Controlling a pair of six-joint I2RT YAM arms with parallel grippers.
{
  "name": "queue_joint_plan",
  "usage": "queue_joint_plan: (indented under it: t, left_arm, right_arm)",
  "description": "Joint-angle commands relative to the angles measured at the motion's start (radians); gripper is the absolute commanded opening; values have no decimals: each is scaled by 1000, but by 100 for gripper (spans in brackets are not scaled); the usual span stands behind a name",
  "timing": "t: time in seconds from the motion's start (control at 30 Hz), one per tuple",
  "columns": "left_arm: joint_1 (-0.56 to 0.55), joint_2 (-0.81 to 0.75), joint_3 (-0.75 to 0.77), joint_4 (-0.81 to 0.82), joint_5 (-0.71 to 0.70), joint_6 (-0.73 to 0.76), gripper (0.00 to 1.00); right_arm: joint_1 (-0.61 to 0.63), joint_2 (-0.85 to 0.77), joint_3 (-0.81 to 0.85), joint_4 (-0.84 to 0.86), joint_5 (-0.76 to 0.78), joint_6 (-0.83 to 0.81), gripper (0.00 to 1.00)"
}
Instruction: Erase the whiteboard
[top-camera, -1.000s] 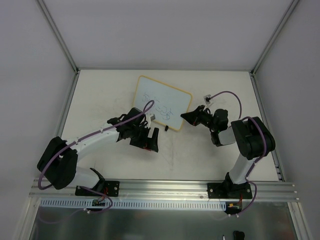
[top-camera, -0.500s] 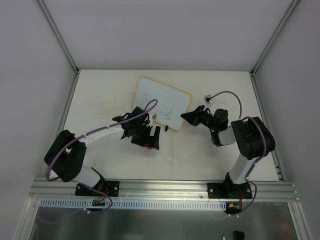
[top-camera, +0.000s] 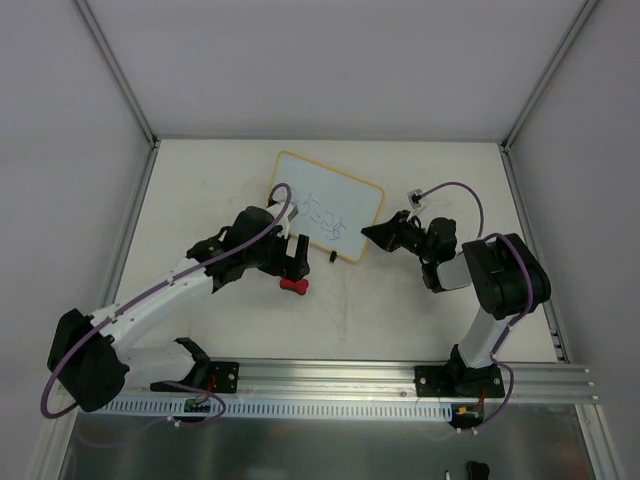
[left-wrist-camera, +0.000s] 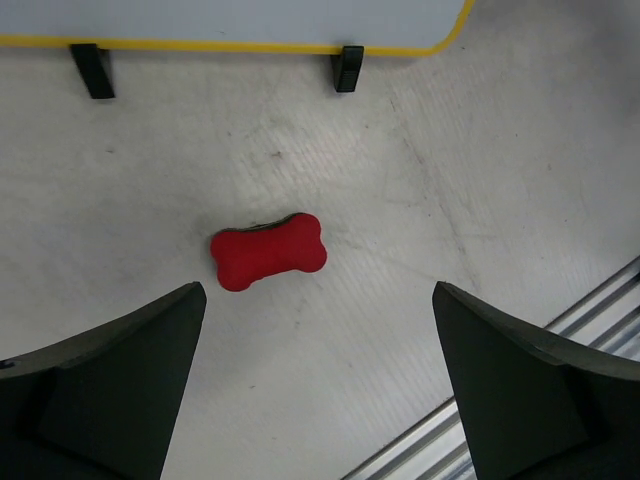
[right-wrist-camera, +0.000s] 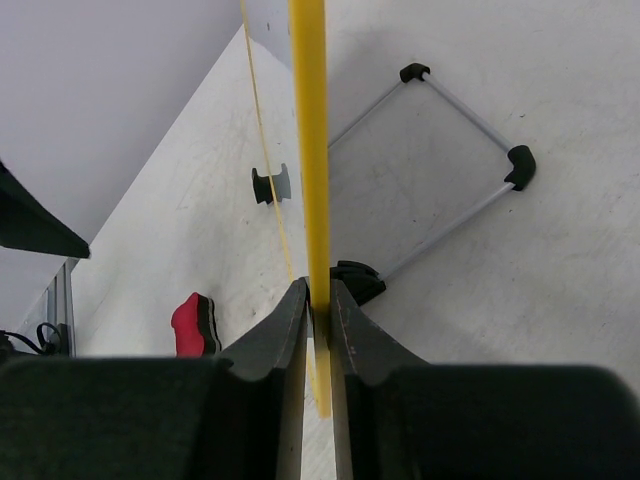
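One whiteboard (top-camera: 335, 198), one red eraser (top-camera: 293, 285)

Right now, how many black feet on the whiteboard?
2, under the whiteboard edge in the left wrist view: one foot at far left, the other foot by the rounded corner.

Whiteboard (top-camera: 322, 195): white, yellow frame, rounded corners. Stands on 2 black feet, mid-table, skewed. Blue scribbles on face.
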Motion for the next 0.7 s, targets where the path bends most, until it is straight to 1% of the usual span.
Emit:
queue_joint_plan:
  t: [0.0,0.07,0.1,0.13,0.27,0.3,0.33,0.47,0.6,0.67]
  left_arm:
    - [3,-129,-72,-18,-125,97,99]
    - [4,-147,-83,-39,-185,59,99]
    - [4,-140,-75,-55,-188,39,99]
    - [4,-109,-66,-84,-190,24,99]
    - [4,-10,-23,-104,-146,-41,99]
    - [4,7,-14,-104,-103,-32,99]
    - [4,33,-6,-104,-99,-24,99]
    - [4,55,-3,-112,-158,-21,99]
    - [1,139,48,-145,-118,-53,99]
    - [-14,179,60,-142,-128,-24,99]
  right_arm:
    - [-12,-23,26,225,0,-4,9]
    - [-12,-22,28,225,-1,-2,9]
    - [-12,-22,28,225,0,-1,9]
    - [-11,-22,28,225,-1,-1,9]
    - [-12,-25,25,225,-3,4,9]
    - [-11,-26,25,225,-4,5,9]
    - [-12,-28,23,225,-4,4,9]
    - [-12,-31,22,225,-4,5,9]
    - [-12,-31,23,225,-7,10,9]
    - [-11,-31,23,225,-9,12,9]
